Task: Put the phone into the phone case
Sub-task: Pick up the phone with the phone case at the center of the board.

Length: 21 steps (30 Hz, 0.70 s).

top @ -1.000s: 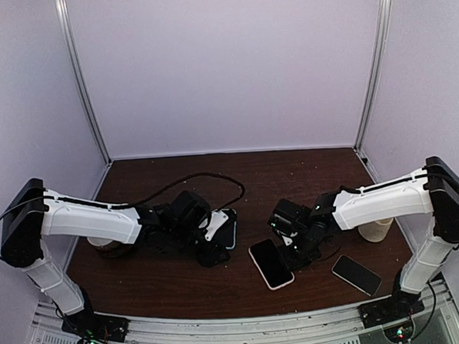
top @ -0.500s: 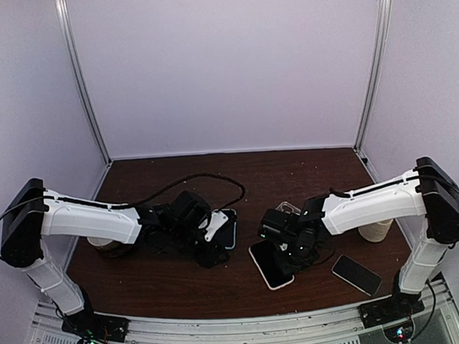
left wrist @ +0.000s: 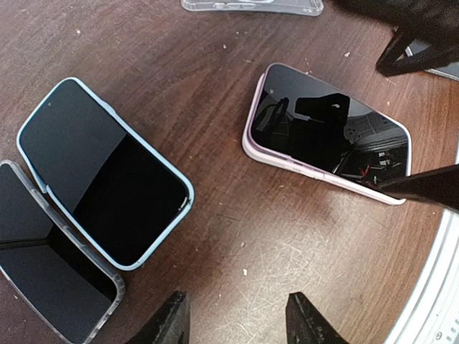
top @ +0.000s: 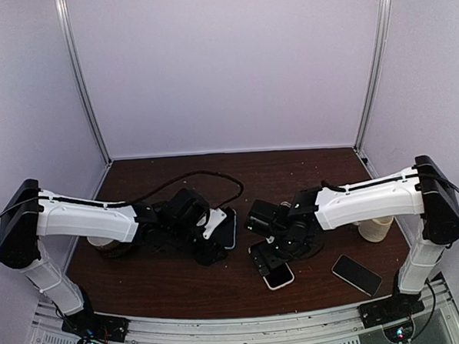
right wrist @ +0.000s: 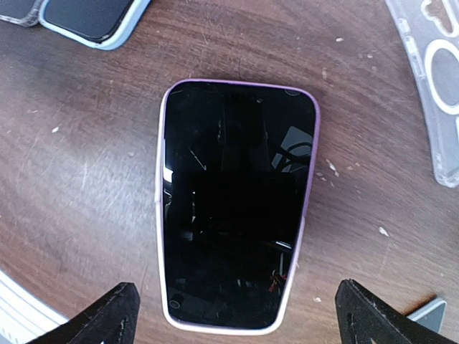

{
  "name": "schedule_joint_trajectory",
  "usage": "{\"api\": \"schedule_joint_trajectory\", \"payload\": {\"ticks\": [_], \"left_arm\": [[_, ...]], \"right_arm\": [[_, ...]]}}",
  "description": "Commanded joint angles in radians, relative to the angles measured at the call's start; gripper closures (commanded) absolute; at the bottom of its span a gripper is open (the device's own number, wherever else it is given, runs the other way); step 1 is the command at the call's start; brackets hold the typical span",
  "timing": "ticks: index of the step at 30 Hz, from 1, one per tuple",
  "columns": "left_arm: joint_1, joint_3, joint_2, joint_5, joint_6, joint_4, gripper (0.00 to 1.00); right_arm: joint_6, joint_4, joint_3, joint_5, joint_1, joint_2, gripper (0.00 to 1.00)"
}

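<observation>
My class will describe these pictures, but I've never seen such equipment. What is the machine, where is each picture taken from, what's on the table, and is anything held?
These are two white robot arms, the left arm and the right arm, bolted at the near edge of a table, each ending in a two-finger gripper. The wide picture looks down from above and behind them. The other two come from cameras on the wrists; the dark fingers at the bottom are that arm's own. On the table lie a lilac-rimmed phone, a blue-cased phone, a clear-cased phone, an empty clear case and a fourth phone at the right. The right gripper hovers open over the lilac-rimmed phone; the left gripper is open. Nothing is held.
</observation>
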Motion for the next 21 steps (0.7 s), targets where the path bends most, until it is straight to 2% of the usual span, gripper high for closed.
{"api": "schedule_joint_trajectory", "payload": {"ticks": [1,14,21], "left_arm": [[0.006,0.021,-0.041,-0.018,0.009,0.007,0.50],[0.005,0.029,-0.031,-0.030,0.013,-0.018,0.49],[0.006,0.032,-0.029,-0.030,0.009,-0.019,0.49]], "right_arm": [[0.006,0.060,0.016,-0.028,-0.015,0.066,0.01],[0.014,0.076,-0.025,-0.053,-0.020,0.169,0.01],[0.016,0.092,-0.038,-0.056,-0.017,0.161,0.26]]}}
